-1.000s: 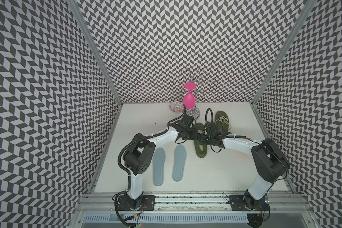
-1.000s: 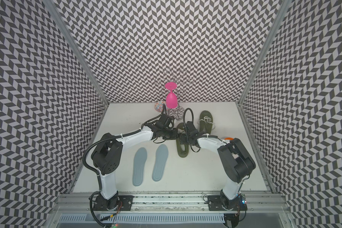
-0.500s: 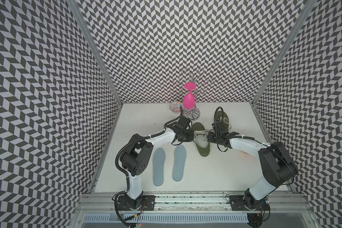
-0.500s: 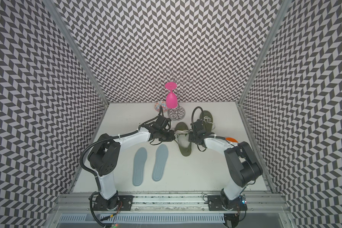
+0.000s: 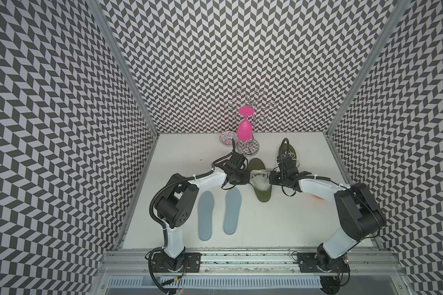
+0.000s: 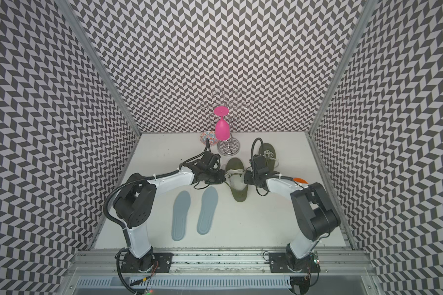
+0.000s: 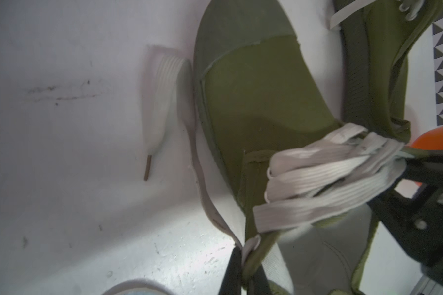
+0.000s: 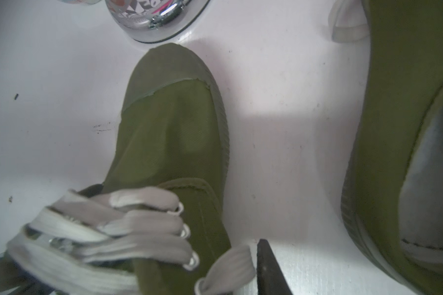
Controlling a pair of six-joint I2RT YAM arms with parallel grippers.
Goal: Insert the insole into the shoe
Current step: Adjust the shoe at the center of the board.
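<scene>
An outer insole [image 5: 206, 215] and an inner insole [image 5: 232, 210] lie flat on the worktop [image 5: 279, 224], side by side, with their long axes running front to back, just beside the left arm. The left fingers [image 7: 233, 270] are closed on one edge of the shoe [image 5: 262, 190] opening. The shoe lies parallel to the insoles, toe to the back. The right fingers [image 7: 435, 166] pinch the opposite edge, where the laces are bunched. I judge the left arm is nearer to the inner insole.
</scene>
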